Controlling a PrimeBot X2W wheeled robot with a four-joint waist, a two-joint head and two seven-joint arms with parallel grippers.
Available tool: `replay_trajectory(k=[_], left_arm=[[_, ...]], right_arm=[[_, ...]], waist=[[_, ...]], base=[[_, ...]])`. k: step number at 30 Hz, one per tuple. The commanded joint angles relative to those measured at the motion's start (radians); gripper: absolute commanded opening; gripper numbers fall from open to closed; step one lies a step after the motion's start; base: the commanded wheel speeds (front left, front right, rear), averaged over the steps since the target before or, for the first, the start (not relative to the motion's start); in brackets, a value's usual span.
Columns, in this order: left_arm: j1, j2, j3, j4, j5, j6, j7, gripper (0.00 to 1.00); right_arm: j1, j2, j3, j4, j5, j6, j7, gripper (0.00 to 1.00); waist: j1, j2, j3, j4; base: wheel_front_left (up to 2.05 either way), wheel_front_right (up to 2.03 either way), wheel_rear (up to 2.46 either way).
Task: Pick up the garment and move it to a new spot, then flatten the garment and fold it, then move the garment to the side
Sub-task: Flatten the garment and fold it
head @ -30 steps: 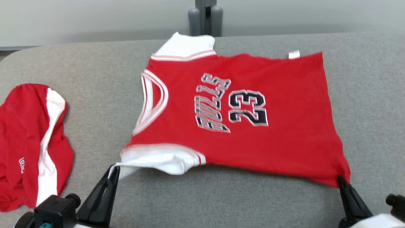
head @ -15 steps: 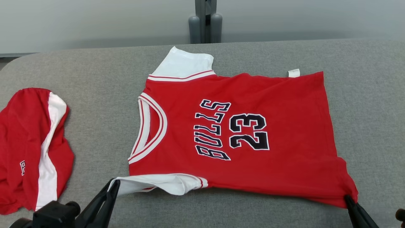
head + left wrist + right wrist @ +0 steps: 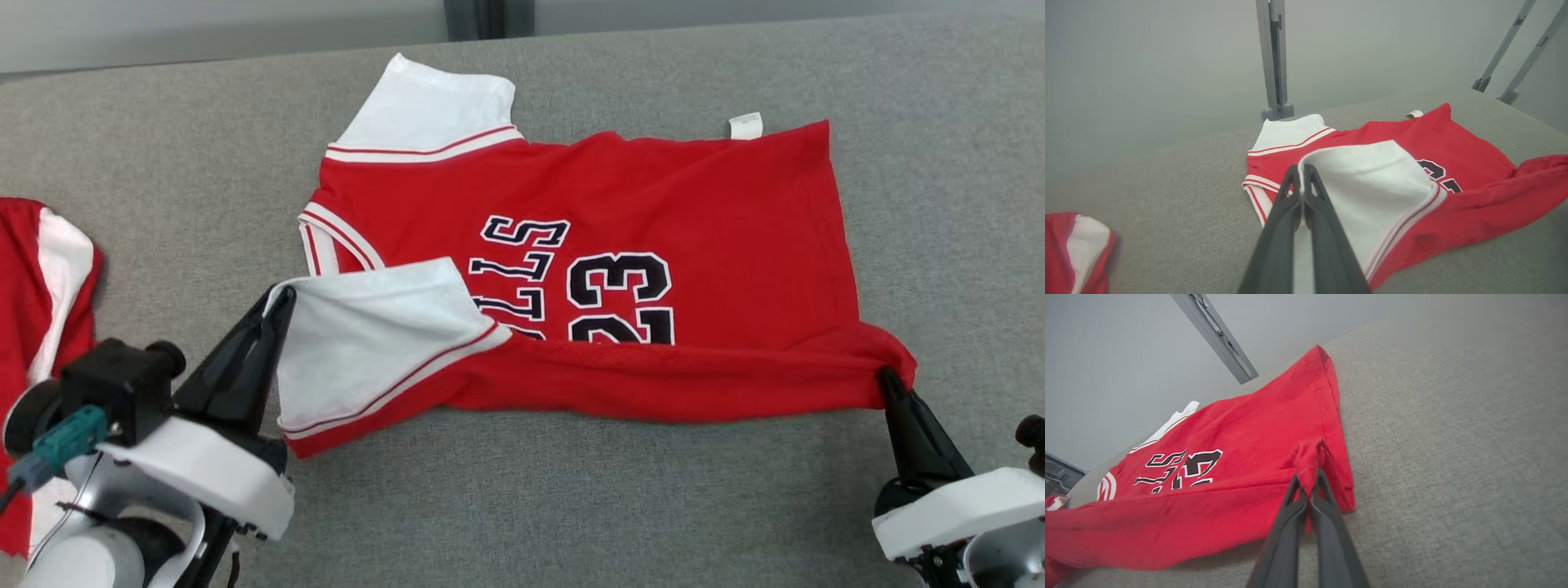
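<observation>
The grey cloth-covered counter [image 3: 653,506] runs out ahead of both end effectors and to either side of them.

The red jersey [image 3: 718,204] lies across its middle, stretched between the two end effectors, collar towards the left one and hem towards the right one. Its far half lies flat on the counter. Its near edge is raised off the cloth as a long red fold running from one end effector to the other, and it hides the lower part of the black "23" and of the lettering.

A second garment [image 3: 49,269], red with a white stripe, lies bunched on the counter out to the left of the left end effector, apart from the jersey.

The left end effector [image 3: 282,298] is clamped tight on the edge of the near white sleeve [image 3: 367,343], which is lifted and turned over the jersey's chest, just right of the fingertips. In the left wrist view the two fingers [image 3: 1286,212] meet with the sleeve edge pinched at their tips.

The right end effector [image 3: 886,377] is closed on the near hem corner [image 3: 1308,457], a small red bunch standing up at its fingertips.

The far sleeve [image 3: 424,106] lies flat ahead of the left end effector.

A grey post [image 3: 1274,61] stands beyond the counter's far edge.

A small white tag [image 3: 745,126] sticks out of the jersey's far edge, ahead and left of the right end effector.
</observation>
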Motion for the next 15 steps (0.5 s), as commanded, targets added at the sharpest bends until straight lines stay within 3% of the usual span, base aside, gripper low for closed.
replay_trajectory(k=[1,15], left_arm=[[-0.038,-0.005,-0.002,0.035,0.000,-0.013,-0.010,0.00],[-0.193,-0.090,-0.036,0.341,-0.042,-0.085,-0.079,0.00]], right_arm=[[-0.020,-0.001,0.006,0.010,-0.012,0.000,0.001,0.00],[-0.146,-0.001,0.060,0.100,-0.029,0.000,-0.053,0.00]], waist=[[0.0000,-0.0001,0.034,-0.003],[0.0000,-0.0001,0.123,-0.027]], base=[[0.00,0.00,0.00],[0.00,0.00,0.00]])
